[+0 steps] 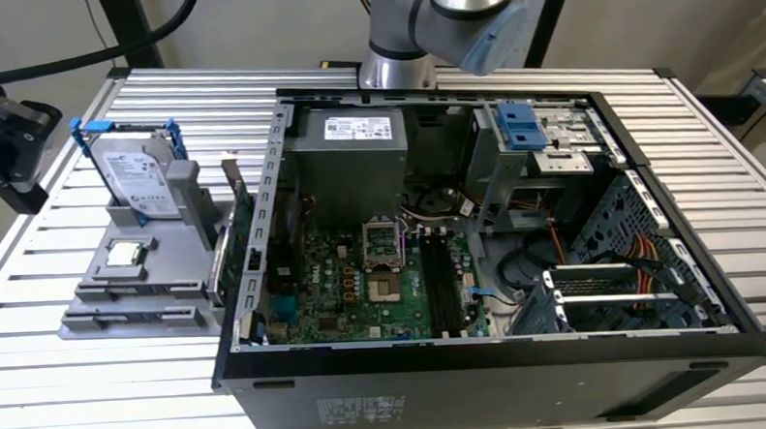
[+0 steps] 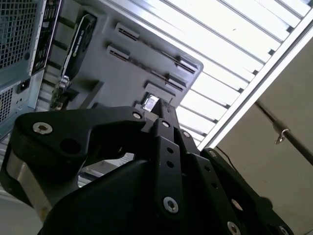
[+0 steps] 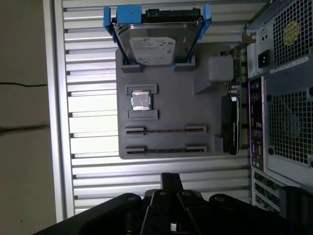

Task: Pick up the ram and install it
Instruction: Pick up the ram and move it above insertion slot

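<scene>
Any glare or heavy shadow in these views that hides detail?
Second wrist view: the table slats blow out to white and the gripper is a dark silhouette. First wrist view: even light, the grey holder tray reads clearly. Exterior view: the computer case is shadowed inside toward the exterior view's right.

A worktop [image 1: 106, 382] of ribbed silver aluminium slats lies under bright, even light. Behind it stands a plain pale wall [image 1: 258, 26]; a black cable [image 1: 85, 58] droops at the exterior view's far left.
</scene>
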